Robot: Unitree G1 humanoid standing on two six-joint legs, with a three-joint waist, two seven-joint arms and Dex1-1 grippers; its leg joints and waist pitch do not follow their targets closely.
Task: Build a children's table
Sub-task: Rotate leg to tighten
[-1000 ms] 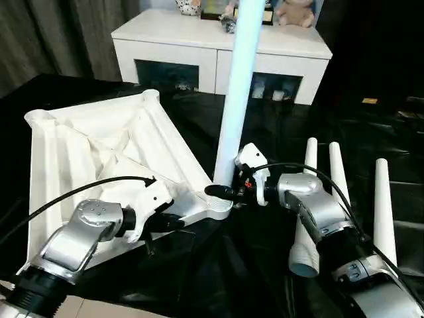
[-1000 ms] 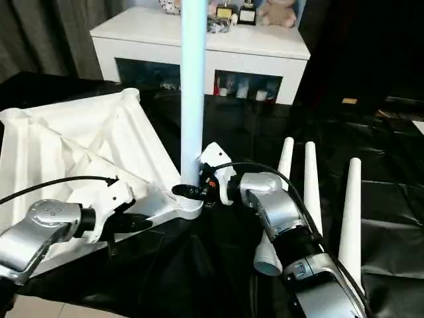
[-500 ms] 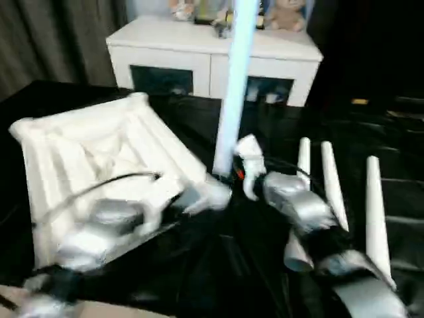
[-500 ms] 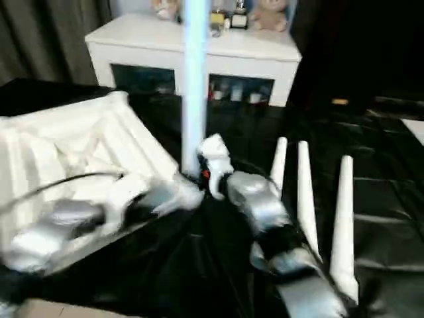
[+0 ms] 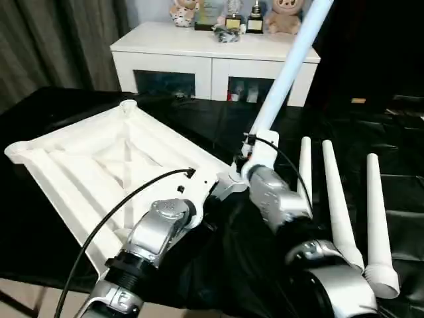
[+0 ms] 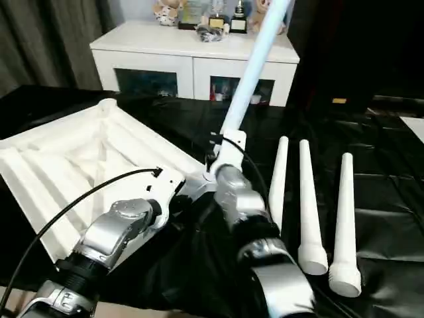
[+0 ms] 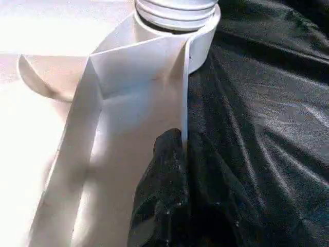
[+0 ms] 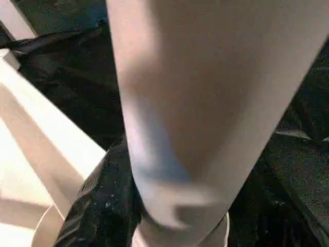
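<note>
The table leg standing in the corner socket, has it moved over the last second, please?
Yes. The leg stood upright before the cabinet; now it leans toward the robot's right, its top past the cabinet's right end.

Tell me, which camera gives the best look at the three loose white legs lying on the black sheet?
The right eye view: the three loose legs lie side by side, whole but for the leftmost one's wide end, hidden by the right arm. The left eye view shows them too, but the right arm covers more of the nearest one. The right wrist view has, at a corner, what may be one leg's end.

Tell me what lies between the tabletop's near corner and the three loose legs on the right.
In the right eye view, the right arm crosses that stretch over black sheeting, between the tabletop and the loose legs, reaching the tilted leg.
</note>
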